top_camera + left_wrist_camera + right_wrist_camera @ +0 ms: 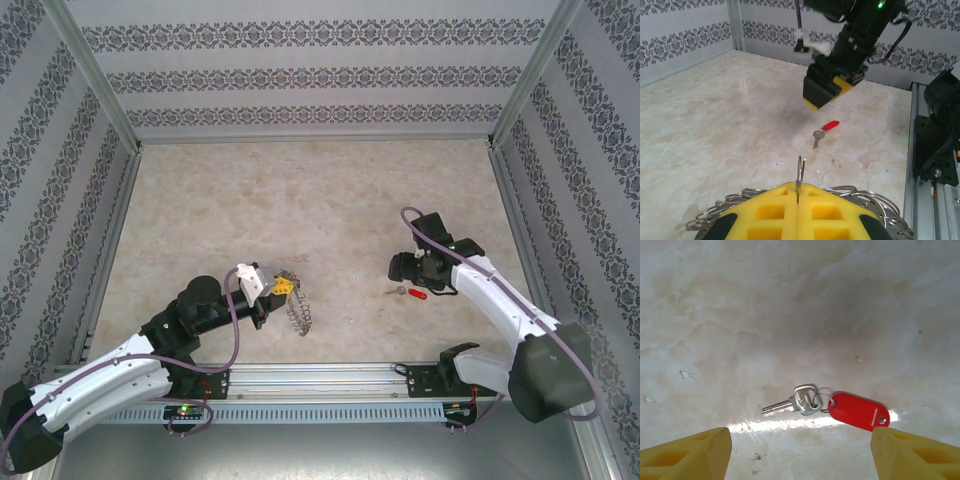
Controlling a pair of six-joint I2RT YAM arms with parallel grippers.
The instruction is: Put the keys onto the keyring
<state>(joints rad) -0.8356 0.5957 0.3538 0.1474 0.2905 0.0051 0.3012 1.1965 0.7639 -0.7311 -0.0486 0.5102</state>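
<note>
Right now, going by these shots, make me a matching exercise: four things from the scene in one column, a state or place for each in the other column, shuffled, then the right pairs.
Column one
1. left gripper
2. right gripper
3. key with the red tag
4. keyring

Column two
A. lying flat on the table
B. open, just above the table, near the key
C. shut tight
D. one wire loop pinched in a gripper

Pairs: 1-C, 2-B, 3-A, 4-D
</note>
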